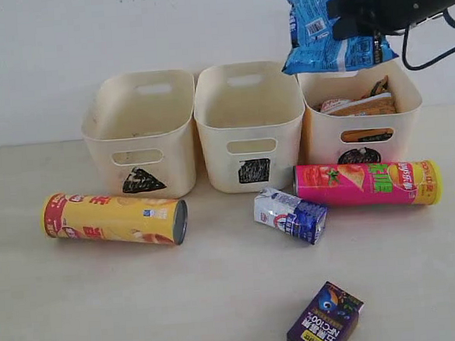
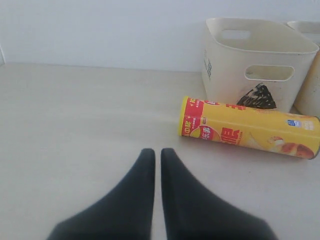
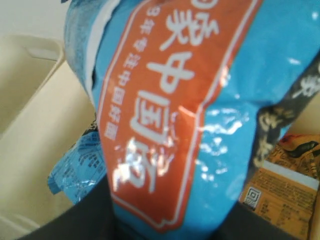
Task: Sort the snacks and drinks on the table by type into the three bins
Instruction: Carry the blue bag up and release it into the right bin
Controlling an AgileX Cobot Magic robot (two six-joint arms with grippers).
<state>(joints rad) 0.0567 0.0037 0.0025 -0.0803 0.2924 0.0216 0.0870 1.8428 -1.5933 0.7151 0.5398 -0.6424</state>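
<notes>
Right hand [image 1: 347, 15] with blue packet [image 1: 311, 28] above bin [image 1: 324, 139]; orange packet [image 1: 366, 107] inside.

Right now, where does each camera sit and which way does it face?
Exterior: before the table, facing the wall; right gripper holds blue packet over circle bin.
Left wrist: low over the table, past shut left gripper toward yellow tube, triangle bin.
Right wrist: pressed against blue packet; orange-brown packet beyond.
Shared: exterior and left wrist both show yellow tube.

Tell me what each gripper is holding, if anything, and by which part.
The right gripper holds the blue noodle packet by its middle, above the circle-marked bin. The left gripper holds nothing, jaws shut.
</notes>
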